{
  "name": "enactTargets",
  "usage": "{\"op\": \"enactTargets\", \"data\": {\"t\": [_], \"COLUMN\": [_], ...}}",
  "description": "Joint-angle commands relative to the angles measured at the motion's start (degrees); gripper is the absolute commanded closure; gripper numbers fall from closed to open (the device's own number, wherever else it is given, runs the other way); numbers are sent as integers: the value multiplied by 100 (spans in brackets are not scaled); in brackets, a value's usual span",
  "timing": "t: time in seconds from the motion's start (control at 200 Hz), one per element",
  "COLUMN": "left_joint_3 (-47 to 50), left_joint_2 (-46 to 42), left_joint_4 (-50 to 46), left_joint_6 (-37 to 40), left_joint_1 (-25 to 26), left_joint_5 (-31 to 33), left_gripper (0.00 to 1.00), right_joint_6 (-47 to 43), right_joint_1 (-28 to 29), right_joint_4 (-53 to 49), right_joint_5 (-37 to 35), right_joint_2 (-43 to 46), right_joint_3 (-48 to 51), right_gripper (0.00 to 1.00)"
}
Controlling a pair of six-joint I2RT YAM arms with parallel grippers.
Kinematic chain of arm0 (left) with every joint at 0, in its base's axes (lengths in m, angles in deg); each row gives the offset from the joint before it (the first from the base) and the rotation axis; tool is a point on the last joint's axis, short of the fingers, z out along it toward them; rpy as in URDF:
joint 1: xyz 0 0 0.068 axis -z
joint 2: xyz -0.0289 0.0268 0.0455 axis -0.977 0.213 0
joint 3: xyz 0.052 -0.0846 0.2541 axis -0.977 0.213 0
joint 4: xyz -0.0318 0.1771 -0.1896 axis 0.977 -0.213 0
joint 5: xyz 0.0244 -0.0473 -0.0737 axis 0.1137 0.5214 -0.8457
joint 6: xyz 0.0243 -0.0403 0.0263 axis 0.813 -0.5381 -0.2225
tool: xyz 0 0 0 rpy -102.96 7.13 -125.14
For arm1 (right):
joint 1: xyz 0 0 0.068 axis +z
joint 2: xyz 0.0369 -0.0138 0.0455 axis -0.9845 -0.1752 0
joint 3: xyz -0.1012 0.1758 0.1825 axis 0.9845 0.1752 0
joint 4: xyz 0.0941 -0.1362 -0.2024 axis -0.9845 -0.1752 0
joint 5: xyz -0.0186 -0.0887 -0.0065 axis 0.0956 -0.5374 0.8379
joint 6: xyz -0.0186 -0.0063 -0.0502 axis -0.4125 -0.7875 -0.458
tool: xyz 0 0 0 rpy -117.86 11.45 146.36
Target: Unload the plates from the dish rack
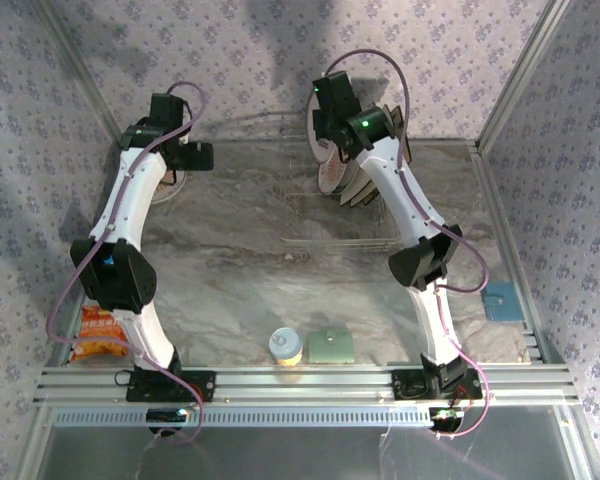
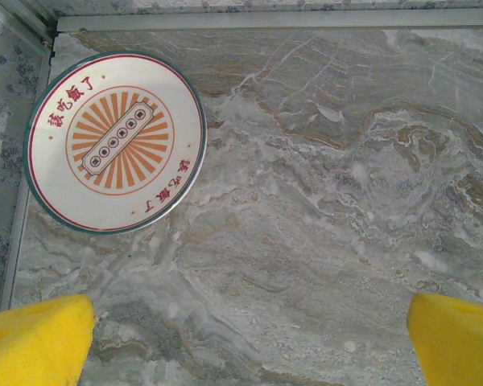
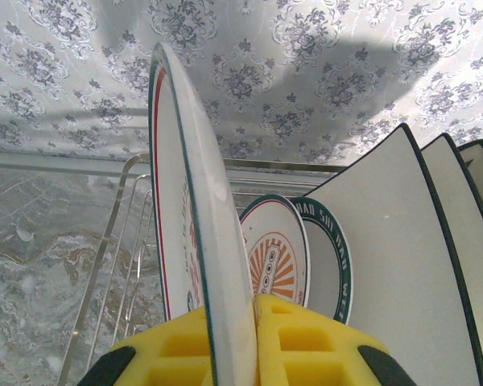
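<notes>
Right gripper is clamped on an upright round plate at the dish rack; left gripper hangs fully spread, empty, near the flat plate at the desk's far-left corner.

White links are meeting black joints; purple cables are trailing; yellow pads are tipping left gripper and right gripper.

Four round plates — one ahead of the left gripper, one in the right gripper, two behind it. Three square plates — right of it. One dish rack.
</notes>
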Motion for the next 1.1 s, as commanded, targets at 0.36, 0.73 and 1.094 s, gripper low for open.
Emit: {"op": "enactTargets", "data": {"t": [0.36, 0.73, 1.094], "left_joint_3": [-57, -13, 22], "left_joint_2": [-251, -258, -271], "left_joint_4": [26, 96, 140], "left_joint_6": [67, 24, 2], "left_joint_1": [32, 34, 30], "left_joint_5": [-143, -340, -446], "left_gripper": [1, 1, 1], "right_joint_6": [536, 2735, 3662], "right_joint_1": [-518, -1439, -1586], "right_joint_4": [2130, 5692, 6952], "right_joint_5": [2524, 5995, 6341], "right_joint_2": [1705, 2406, 2364], "right_joint_3": [2805, 5687, 6495], "right_gripper": [100, 100, 100]}}
